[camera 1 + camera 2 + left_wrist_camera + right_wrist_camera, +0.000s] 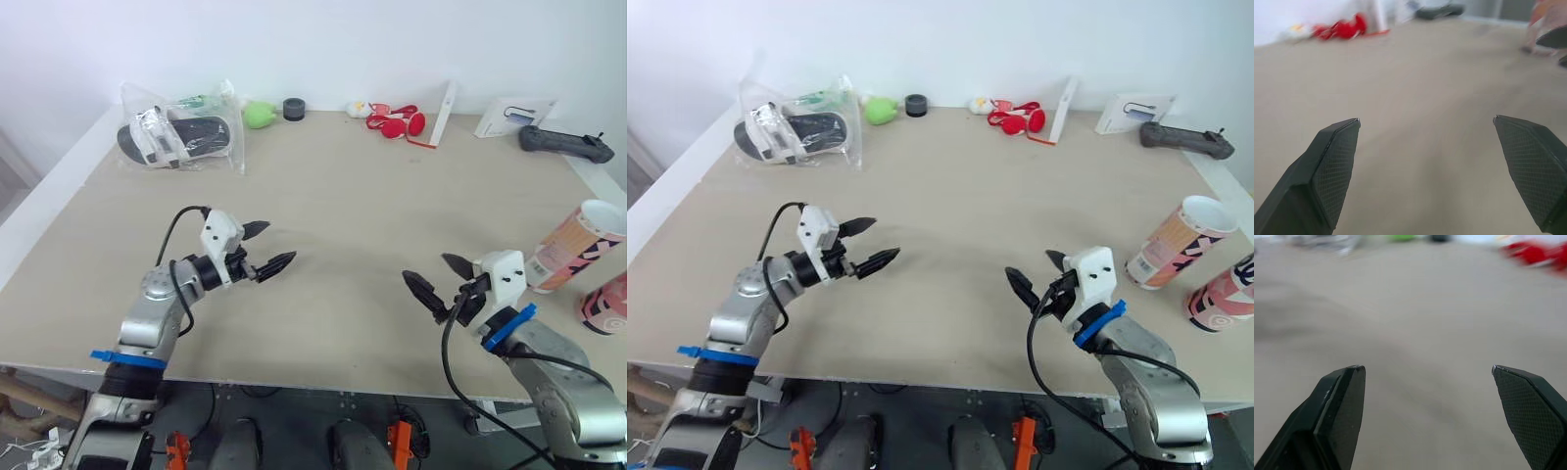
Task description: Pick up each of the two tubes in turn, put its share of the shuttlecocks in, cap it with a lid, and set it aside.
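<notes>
Two patterned tubes stand at the table's right edge. An orange-and-pink tube [571, 248] points its open mouth up, and a pink tube [604, 304] stands just in front of it. My right gripper [427, 269] hovers open over bare table to the left of the tubes, holding nothing. My left gripper [278, 244] is open over the left half of the table, also with nothing in it. Both wrist views show the fingers [1334, 161] [1342, 401] spread wide above bare tabletop. A small black lid-like ring [294, 108] and a green object [259, 115] sit at the back.
A plastic bag with sandals [181, 132] lies at the back left. Red items [397, 122], a white stick [443, 113], a white box [514, 116] and a black controller [566, 144] line the back edge. The table's front edge [294, 377] runs just below both arms.
</notes>
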Controlling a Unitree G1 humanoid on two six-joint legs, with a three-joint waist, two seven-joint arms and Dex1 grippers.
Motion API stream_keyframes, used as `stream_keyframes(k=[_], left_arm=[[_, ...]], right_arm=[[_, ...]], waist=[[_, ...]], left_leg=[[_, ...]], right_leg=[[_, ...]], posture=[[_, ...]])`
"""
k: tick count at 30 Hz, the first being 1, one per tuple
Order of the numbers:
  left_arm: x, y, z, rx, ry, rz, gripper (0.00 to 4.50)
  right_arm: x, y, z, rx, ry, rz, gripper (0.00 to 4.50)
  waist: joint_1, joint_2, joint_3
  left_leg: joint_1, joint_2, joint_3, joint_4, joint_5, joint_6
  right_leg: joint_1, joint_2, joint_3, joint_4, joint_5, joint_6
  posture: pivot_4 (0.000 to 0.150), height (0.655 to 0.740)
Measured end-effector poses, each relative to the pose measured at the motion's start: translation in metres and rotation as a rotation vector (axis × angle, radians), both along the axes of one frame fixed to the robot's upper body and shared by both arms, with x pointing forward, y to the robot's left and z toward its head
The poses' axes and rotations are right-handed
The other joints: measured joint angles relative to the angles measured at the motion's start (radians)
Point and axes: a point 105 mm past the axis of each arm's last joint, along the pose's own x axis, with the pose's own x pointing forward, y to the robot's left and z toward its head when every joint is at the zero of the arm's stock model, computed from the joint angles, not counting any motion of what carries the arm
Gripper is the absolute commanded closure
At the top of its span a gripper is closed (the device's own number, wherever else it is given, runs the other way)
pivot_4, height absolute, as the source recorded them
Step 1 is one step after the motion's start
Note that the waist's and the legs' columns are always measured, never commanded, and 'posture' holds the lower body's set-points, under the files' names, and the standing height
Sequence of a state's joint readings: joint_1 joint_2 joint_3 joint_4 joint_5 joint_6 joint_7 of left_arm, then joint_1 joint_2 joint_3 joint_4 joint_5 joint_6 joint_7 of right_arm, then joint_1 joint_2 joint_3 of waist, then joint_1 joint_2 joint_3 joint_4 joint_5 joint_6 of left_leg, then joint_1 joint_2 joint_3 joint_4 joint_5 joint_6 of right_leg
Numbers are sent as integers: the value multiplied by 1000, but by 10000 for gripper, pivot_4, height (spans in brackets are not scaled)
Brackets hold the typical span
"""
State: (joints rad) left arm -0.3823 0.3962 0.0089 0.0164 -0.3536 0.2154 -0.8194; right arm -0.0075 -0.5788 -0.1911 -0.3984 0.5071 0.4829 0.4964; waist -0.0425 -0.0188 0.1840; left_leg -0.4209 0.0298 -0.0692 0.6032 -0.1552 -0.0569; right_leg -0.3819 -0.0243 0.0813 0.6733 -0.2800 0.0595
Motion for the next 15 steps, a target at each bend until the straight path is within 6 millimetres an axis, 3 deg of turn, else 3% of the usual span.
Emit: stream_keyframes(k=[4, 8, 15], left_arm=[[-22, 22, -11, 22, 31, 82, 0], [-34, 31, -15, 44, 51, 106, 0], [-38, 36, -10, 60, 60, 121, 0]], right_arm=[[8, 5, -8, -2, 61, 89, 767], [16, 11, -10, 26, 65, 112, 767], [19, 17, -15, 50, 60, 124, 767]], waist=[[-1, -1, 0], [-2, -1, 0], [-2, -2, 0]], left_leg=[[-2, 0, 1, -1, 0, 0], [-2, 1, 0, -1, -1, 0], [-2, 1, 0, -1, 0, 0]], right_leg=[[-1, -1, 0, -3, 0, 0], [-2, 0, -1, -3, 0, 0], [-1, 0, 0, -3, 1, 1]], posture=[[1500, 7400], [1500, 7400], [1500, 7400]])
